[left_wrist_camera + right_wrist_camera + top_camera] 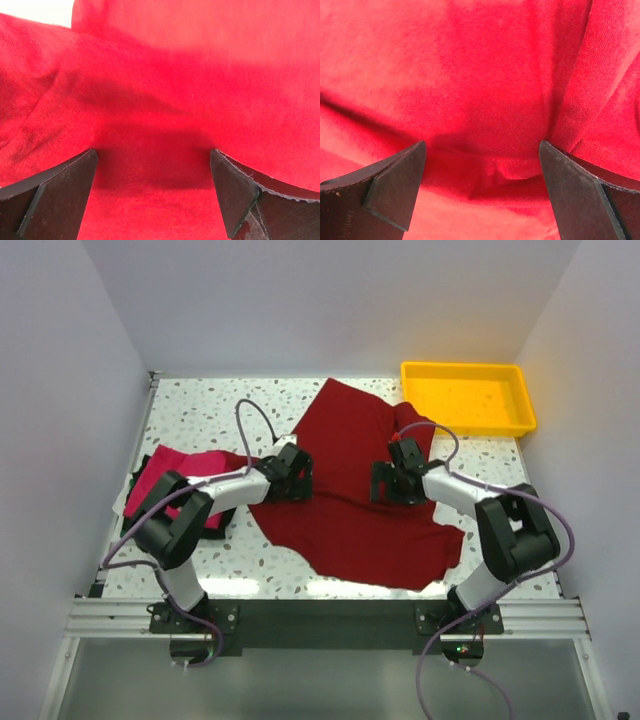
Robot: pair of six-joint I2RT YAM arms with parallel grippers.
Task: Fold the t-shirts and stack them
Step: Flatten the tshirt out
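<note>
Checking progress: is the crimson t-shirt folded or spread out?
Spread out: the crimson t-shirt lies loose and rumpled across the table, no neat rectangle.

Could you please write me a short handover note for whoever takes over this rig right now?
Left gripper: open, holding nothing, low over the left side of the red shirt.
Right gripper: open, holding nothing, low over the shirt's right side.
Red shirt: spread out and rumpled mid-table, not folded.
Pink shirt: folded, at the table's left edge.
Done: pink shirt folded.
Left: fold the red shirt and probably stack it on the pink one.
</note>
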